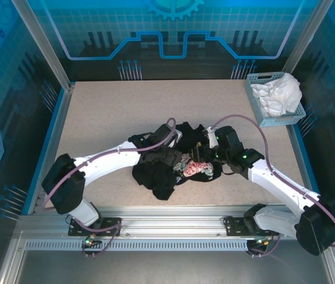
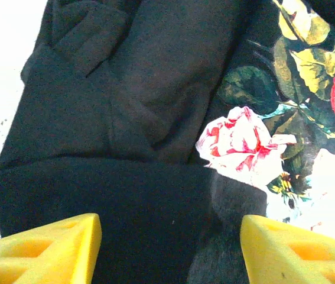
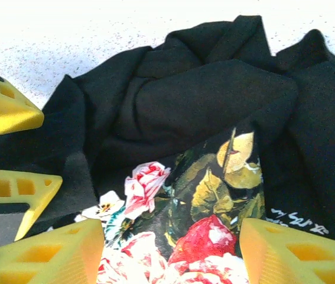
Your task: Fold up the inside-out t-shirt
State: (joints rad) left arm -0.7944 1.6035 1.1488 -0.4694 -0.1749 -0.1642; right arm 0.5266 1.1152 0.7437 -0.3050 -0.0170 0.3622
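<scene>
Loosely, the crumpled black cloth t-shirt (image 1: 161, 177) heaps by the near edge of the speckled worktop (image 1: 96, 118), its rose print (image 3: 146, 180) showing. We see left gripper (image 2: 170, 228) and right gripper (image 3: 171, 228) both spread wide.

Speckled beige table (image 1: 105, 112), bright under even light. Aluminium rail (image 1: 173, 218) along the near edge, metal posts (image 1: 41, 42) at the far corners. Blue panels (image 1: 173, 26) with line pattern behind and at both sides. Blue basket (image 1: 282, 120) with white cloth (image 1: 280, 93) at far right.

White script (image 3: 298, 220) on the black t-shirt (image 3: 202, 100) is too blurred to read.
</scene>
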